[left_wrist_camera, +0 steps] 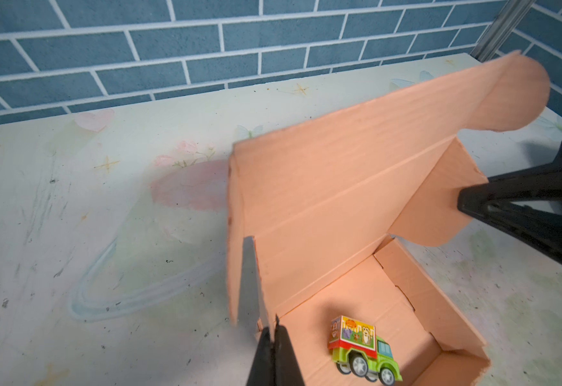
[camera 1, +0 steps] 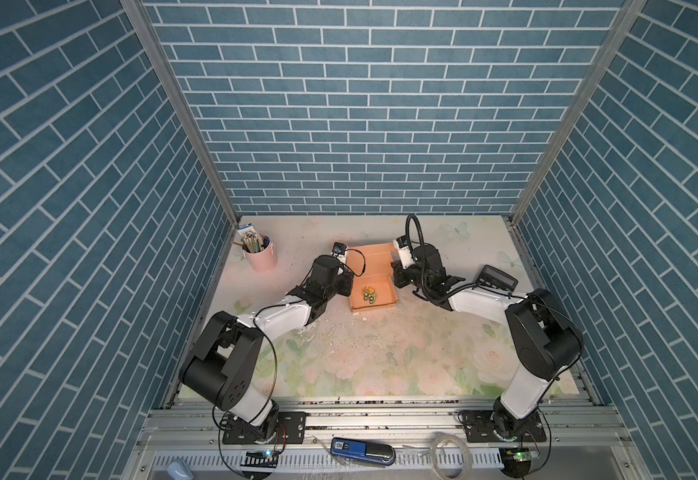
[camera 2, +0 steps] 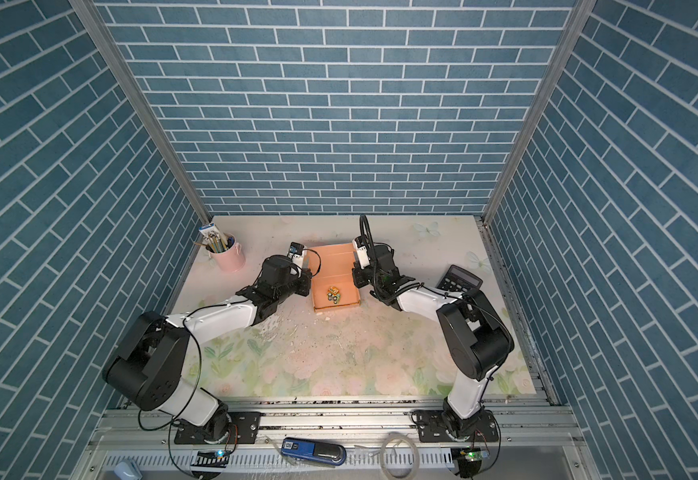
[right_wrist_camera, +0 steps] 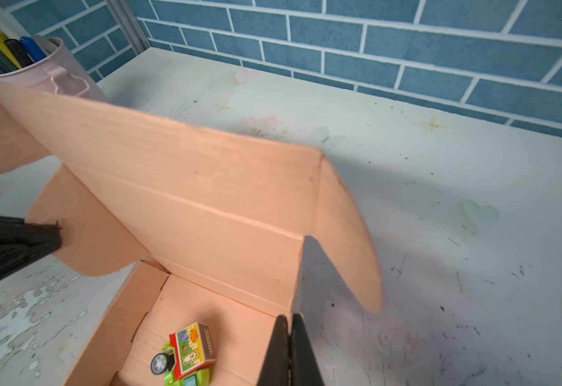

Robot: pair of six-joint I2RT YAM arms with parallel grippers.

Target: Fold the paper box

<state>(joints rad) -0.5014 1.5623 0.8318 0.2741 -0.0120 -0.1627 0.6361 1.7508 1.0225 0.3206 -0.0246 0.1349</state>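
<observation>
The paper box (camera 1: pixel 374 259) (camera 2: pixel 333 266) is an orange cardboard tray in mid-table with its lid tilted up at the back. A green toy truck (camera 1: pixel 370 294) (left_wrist_camera: pixel 363 351) (right_wrist_camera: pixel 186 354) lies inside it. My left gripper (camera 1: pixel 349 286) (left_wrist_camera: pixel 274 329) is at the box's left side, shut on the lower edge of the lid's left side flap (left_wrist_camera: pixel 236 234). At the right side, my right gripper (camera 1: pixel 396 279) (right_wrist_camera: pixel 289 317) is shut on the outer edge of the right side flap (right_wrist_camera: pixel 340 234). In both top views the fingertips are hidden under the wrists.
A pink cup of pens (camera 1: pixel 261 254) (right_wrist_camera: pixel 39 72) stands at the back left. A black calculator (camera 1: pixel 497 281) (camera 2: pixel 460 281) lies to the right, behind my right arm. A blue device (camera 1: pixel 362 451) rests on the front rail. The brick back wall is close behind the box.
</observation>
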